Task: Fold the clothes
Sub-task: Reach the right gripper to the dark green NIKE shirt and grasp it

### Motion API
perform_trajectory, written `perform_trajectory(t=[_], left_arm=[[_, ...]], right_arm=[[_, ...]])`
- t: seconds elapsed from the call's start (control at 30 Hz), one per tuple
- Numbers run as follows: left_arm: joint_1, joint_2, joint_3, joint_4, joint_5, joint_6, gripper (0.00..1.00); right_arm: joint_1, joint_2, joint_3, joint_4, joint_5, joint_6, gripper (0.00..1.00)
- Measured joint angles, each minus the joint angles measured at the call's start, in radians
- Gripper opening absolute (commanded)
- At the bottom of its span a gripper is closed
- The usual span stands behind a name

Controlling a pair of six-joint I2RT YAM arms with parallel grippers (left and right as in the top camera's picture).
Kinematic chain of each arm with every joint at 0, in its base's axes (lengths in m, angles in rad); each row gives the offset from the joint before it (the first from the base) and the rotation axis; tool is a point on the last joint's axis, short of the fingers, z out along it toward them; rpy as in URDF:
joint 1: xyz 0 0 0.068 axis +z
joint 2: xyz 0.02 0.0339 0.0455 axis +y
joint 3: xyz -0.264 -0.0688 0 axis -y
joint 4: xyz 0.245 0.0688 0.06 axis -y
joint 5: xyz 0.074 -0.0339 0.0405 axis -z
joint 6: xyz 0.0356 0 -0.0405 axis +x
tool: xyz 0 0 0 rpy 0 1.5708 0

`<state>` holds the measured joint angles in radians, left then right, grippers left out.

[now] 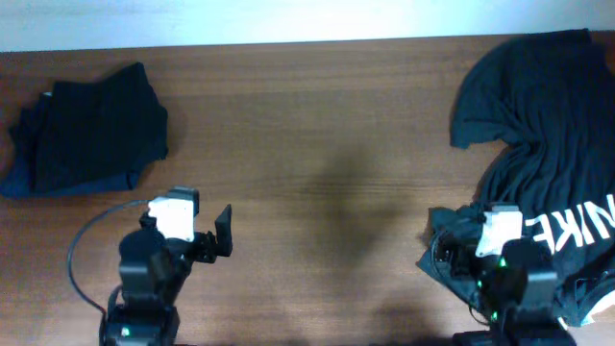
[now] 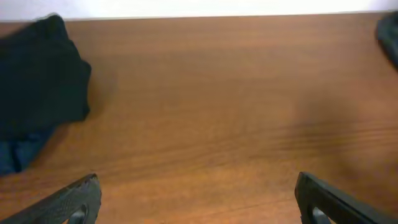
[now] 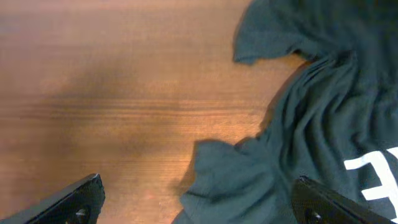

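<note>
One dark folded stack [image 1: 91, 125] sits far left on the surface [image 1: 317, 144]; black NIKE T-shirt [image 1: 548, 144] lies rumpled, unfolded, at right. Left tool [image 2: 199, 208] and right tool [image 3: 199, 208] both spread wide, empty.

A black T-shirt [image 3: 323, 112] lies rumpled and unfolded on the wooden table [image 3: 124, 93].
</note>
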<state>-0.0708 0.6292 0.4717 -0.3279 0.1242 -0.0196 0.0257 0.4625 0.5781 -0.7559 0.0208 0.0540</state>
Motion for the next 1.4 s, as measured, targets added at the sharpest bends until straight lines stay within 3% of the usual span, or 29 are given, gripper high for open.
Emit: perform_trajectory(t=[0.2,0.33,0.5,0.77,0.8,0.9,0.93,0.97,1.13,1.23,1.33,1.4], left_arm=[[0.0,0.082,0.035,-0.009,0.001,0.0,0.99],[0.0,0.082,0.035,-0.008,0.006,0.0,0.99],[0.0,0.082,0.036,-0.01,0.046,0.0,0.99],[0.0,0.082,0.037,-0.009,0.053,0.0,0.99],[0.0,0.083,0.037,-0.01,0.053,0.0,0.99],[0.0,0.082,0.037,-0.009,0.053,0.0,0.99],[0.0,0.082,0.037,-0.009,0.053,0.0,0.99],[0.0,0.082,0.037,-0.008,0.053,0.0,0.99],[0.0,0.083,0.037,0.023,0.053,0.0,0.99],[0.0,0.083,0.038,0.027,0.053,0.0,0.99],[0.0,0.084,0.039,0.027,0.053,0.0,0.99],[0.0,0.084,0.039,0.026,0.053,0.0,0.99]], right_arm=[[0.0,0.18,0.048,0.005,-0.007,0.023,0.99],[-0.004,0.318,0.056,-0.069,0.258,0.271,0.99],[-0.004,0.617,0.057,0.0,0.344,0.394,0.99],[-0.004,0.964,0.059,0.137,0.175,0.398,0.99],[-0.004,0.983,0.066,0.151,0.15,0.394,0.82],[-0.005,1.026,0.092,0.164,0.102,0.39,0.16],[-0.005,1.032,0.095,0.164,0.092,0.391,0.08],[-0.005,1.032,0.095,0.162,0.09,0.386,0.04],[-0.019,1.014,0.217,-0.032,0.089,0.388,0.04],[-0.129,0.98,0.593,-0.287,0.086,0.38,0.04],[-0.191,0.96,0.851,-0.374,0.073,0.307,0.04],[-0.192,0.945,0.926,-0.389,0.016,0.216,0.04]])
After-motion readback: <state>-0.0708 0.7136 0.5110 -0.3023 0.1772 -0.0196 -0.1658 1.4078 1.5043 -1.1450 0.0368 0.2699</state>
